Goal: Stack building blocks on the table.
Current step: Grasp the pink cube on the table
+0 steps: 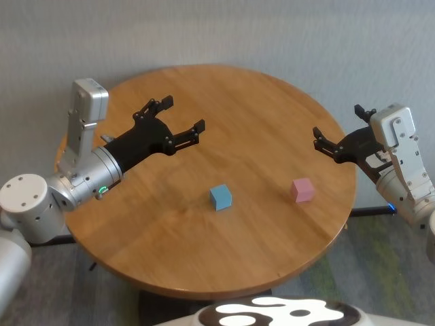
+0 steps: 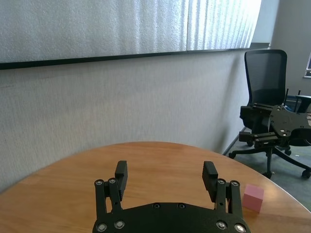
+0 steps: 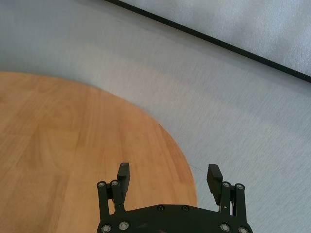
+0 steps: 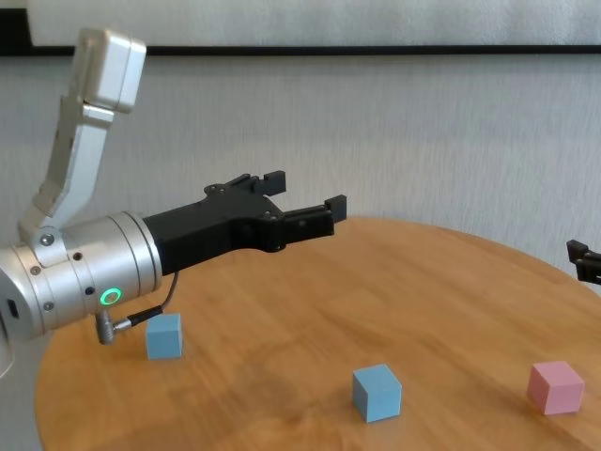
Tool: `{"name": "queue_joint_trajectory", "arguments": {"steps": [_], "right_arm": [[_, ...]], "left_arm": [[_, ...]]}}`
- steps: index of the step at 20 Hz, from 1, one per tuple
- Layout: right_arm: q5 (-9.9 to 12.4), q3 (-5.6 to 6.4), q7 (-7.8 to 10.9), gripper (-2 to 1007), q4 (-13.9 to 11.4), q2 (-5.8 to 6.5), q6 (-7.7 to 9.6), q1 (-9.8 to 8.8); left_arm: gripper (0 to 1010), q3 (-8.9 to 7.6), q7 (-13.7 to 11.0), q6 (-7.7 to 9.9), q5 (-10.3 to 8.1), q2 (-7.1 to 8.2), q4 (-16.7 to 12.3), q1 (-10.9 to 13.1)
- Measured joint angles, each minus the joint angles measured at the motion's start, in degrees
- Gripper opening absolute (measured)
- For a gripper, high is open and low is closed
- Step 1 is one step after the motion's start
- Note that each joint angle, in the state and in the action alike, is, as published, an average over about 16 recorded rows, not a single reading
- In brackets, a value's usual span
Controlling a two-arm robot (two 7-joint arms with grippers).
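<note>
Both my jaws gape empty above the bench (image 1: 258, 115); a blue cube (image 1: 221, 197), a pink cube (image 1: 302, 190) lie apart.

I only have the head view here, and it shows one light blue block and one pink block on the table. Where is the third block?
Observer: The chest view shows a second light blue block on the table. It sits under the left forearm, which hides it from you.
Operator: Is the left tool low enough to touch anything?
Observer: No. In the chest view the left tool hovers clear above the wood, open and empty.
Operator: And the right tool?
Observer: Its own wrist view shows the right tool open, with nothing between its fingers.
</note>
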Motion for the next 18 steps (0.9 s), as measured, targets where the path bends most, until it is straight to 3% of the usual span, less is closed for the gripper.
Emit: {"name": "queue_joint_trajectory", "arguments": {"steps": [18], "right_arm": [[0.0, 0.00, 0.00, 1005, 0.0, 0.00, 0.00, 0.00]], "left_arm": [[1002, 0.16, 0.1, 0.08, 0.13, -0.11, 0.2, -0.3]]}}
